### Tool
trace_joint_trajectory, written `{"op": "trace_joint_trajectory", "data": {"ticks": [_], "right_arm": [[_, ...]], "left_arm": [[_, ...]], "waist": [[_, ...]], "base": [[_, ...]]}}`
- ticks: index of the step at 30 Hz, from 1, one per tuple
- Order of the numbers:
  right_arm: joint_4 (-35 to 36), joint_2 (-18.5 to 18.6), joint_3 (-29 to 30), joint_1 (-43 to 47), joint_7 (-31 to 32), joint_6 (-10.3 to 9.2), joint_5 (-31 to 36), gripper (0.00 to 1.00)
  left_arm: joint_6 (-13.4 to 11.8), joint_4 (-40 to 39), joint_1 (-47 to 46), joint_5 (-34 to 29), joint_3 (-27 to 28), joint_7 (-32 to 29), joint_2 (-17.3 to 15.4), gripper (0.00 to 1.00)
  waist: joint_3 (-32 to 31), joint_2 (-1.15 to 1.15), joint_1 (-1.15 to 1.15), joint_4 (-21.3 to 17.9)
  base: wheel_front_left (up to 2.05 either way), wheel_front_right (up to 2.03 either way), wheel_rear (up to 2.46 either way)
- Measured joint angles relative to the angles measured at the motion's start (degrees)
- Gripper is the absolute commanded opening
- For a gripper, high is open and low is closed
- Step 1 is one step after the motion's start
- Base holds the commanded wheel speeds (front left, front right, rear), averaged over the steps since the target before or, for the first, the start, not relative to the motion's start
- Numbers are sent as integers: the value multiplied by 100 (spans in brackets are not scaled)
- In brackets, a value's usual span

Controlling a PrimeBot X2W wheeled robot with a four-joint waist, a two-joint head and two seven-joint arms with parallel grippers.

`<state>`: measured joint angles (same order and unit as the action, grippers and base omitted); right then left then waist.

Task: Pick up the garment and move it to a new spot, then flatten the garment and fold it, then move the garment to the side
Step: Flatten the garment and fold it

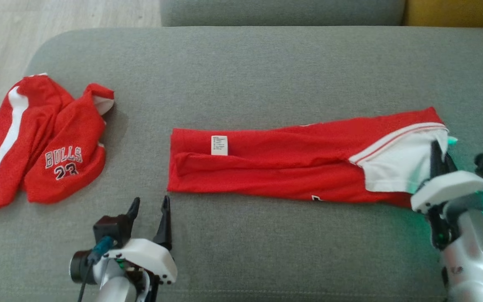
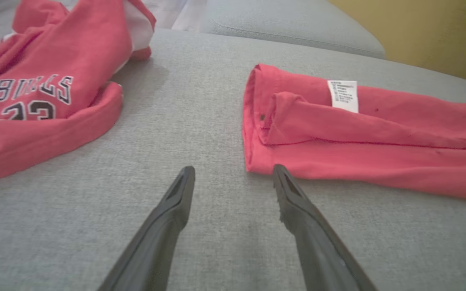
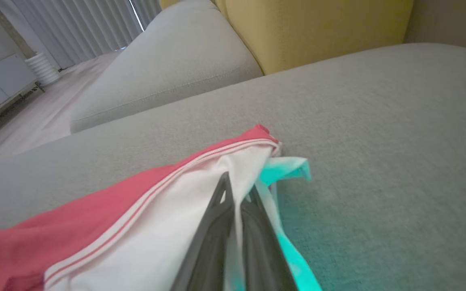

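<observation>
Red garment (image 1: 275,167) lies folded on sofa (image 1: 266,63); right gripper (image 1: 439,152) pinches its white end, left gripper (image 1: 150,204) spread.

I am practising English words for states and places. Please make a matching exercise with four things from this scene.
1 left gripper
2 right gripper
3 BULLS jersey
4 white label

A shut on the white part of the folded garment
B crumpled, on the left of the sofa
C open, holding nothing
D on the folded garment, near its left end

Pairs: 1-C, 2-A, 3-B, 4-D
</observation>
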<state>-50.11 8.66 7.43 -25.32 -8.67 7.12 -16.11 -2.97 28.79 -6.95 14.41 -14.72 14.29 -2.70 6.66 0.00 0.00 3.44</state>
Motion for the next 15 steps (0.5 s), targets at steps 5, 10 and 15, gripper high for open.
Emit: {"op": "trace_joint_trajectory", "data": {"ticks": [5,10,15], "right_arm": [[765,-78,-812,7,35,0,-347,0],[1477,-148,-1601,154,345,0,-756,0],[1982,-220,-2252,416,682,0,-1018,0]], "left_arm": [[-8,11,-6,90,-178,0,2,100],[-13,25,-20,91,-332,0,5,100],[-16,27,-21,210,-455,0,3,100]], "waist": [[14,0,0,-86],[15,0,0,22],[27,0,0,252]], "base": [[0,0,0],[0,0,0],[0,0,0]]}}
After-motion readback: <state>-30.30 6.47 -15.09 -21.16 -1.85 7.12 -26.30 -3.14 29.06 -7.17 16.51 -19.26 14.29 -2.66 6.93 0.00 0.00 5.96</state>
